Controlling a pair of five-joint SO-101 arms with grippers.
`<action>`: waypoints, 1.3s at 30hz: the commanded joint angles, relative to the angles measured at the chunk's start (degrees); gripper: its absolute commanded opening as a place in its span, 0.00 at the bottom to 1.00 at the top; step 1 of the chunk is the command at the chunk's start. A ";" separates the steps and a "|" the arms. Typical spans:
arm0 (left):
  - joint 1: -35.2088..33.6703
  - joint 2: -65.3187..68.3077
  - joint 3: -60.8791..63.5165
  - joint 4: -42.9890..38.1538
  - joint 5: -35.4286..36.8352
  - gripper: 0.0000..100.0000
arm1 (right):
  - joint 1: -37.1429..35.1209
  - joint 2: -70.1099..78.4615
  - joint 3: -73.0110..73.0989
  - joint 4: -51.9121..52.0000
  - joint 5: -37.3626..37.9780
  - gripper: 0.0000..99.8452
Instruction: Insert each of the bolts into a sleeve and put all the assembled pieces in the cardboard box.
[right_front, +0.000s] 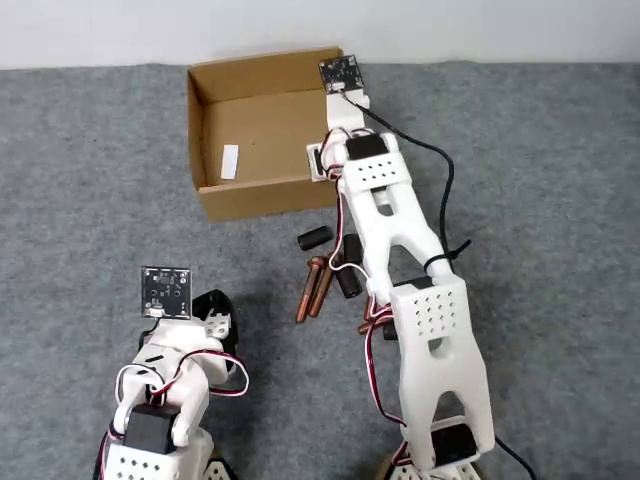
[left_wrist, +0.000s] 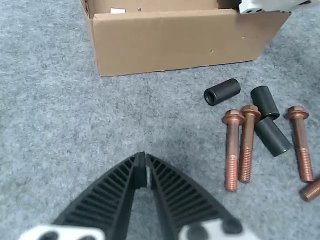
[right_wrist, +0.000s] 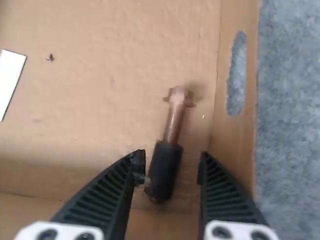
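Right gripper (right_wrist: 171, 156), jaws wide, straddles a copper-coloured bolt (right_wrist: 175, 117) in a black cylindrical sleeve (right_wrist: 164, 170) inside the brown cardboard box (right_wrist: 100, 75). Left gripper (left_wrist: 144, 161) is closed. Next, probably: sleeve the loose bolts (left_wrist: 232, 150).

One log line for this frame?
right gripper: open, over sleeved bolt in cardboard box | left gripper: shut, over carpet | loose bolts, sleeves: on carpet beside box

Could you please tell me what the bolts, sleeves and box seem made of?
Bolts: probably copper-coloured plated metal, by the reddish sheen and threads. Sleeves: matte black, plastic or coated metal; unclear. Box: plain brown cardboard, with dull folded walls.
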 joint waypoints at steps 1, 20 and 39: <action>-0.35 -0.09 -0.31 0.44 -0.18 0.00 | 0.40 -1.19 -7.12 2.68 0.44 0.16; -0.35 -0.09 -0.22 0.53 -0.18 0.00 | -4.09 -3.82 -36.22 44.09 0.35 0.01; -0.35 -0.09 -0.22 1.41 -0.18 0.00 | -1.98 -13.32 -5.10 43.38 -9.05 0.02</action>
